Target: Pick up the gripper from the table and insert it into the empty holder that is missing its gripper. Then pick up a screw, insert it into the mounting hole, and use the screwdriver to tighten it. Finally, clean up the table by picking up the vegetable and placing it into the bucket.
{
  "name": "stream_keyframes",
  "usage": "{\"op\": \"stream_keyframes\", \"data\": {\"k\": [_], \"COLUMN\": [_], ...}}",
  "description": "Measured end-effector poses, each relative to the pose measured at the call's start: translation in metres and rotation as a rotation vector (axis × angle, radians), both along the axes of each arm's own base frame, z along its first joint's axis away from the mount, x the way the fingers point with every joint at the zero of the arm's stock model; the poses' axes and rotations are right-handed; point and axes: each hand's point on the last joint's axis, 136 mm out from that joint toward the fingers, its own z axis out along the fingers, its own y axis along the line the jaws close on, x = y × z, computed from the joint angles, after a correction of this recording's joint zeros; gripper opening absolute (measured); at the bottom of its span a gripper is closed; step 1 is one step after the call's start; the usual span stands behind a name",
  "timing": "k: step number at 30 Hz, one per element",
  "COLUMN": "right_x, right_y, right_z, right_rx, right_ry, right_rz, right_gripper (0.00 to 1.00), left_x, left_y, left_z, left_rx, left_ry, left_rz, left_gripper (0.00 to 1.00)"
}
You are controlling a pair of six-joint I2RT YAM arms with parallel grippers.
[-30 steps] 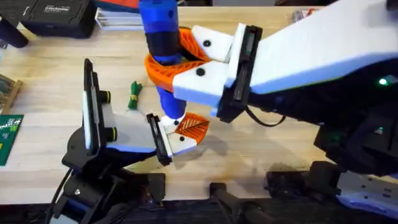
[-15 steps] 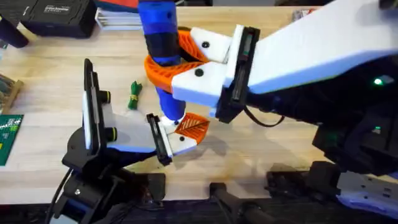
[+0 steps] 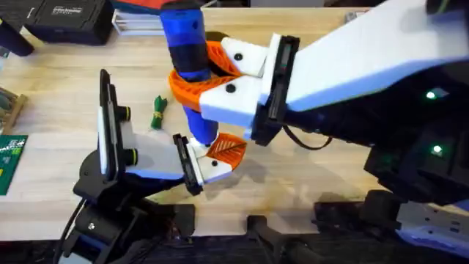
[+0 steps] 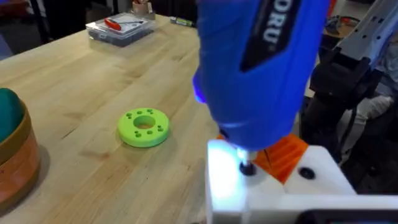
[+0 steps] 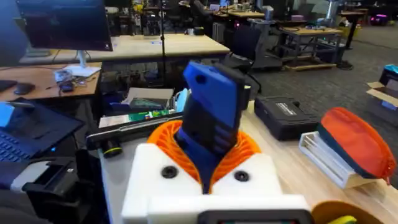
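Observation:
My right gripper (image 3: 192,73) is shut on the blue screwdriver (image 3: 185,44), holding it nearly upright over the table (image 3: 308,176). The screwdriver's tip (image 4: 246,167) rests on a screw in the white-and-orange gripper piece (image 3: 218,155), lit by the tool's light. That piece sits in the black holder (image 3: 186,163) at the end of my left arm. In the right wrist view, orange fingers (image 5: 163,138) clamp the screwdriver (image 5: 208,118). The dark-green vegetable (image 3: 157,111) lies on the table beyond the left arm. The orange-brown bucket (image 4: 15,168) stands at the edge of the left wrist view.
A lime-green disc (image 4: 143,126) lies flat on the table. A clear case with red parts (image 4: 121,28) sits at the far edge. A black case (image 3: 66,18) is at the back left and a green circuit board (image 3: 11,163) at the left edge.
My right arm has shifted slightly left with the screwdriver, whose top leans a little more. The tip stays on the white piece. The left arm has not moved.

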Motion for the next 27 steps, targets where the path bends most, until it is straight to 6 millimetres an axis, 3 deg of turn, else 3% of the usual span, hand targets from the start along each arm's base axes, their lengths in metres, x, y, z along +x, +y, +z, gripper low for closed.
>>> {"op": "stream_keyframes", "data": {"k": [18, 27], "right_x": [-0.001, -0.022], "right_y": [0.0, -0.025], "right_z": [0.006, 0.075], "right_rx": [0.031, 0.204], "right_ry": [-0.023, -0.177], "right_rz": [0.008, 0.014], "right_gripper": [0.024, 0.024], "left_x": [0.001, 0.001], "left_y": [0.0, 0.0], "left_z": [0.0, 0.0], "left_rx": [0.001, 0.002], "left_ry": [-0.005, -0.007], "left_rz": [0.005, 0.005], "left_gripper": [0.004, 0.004]}}
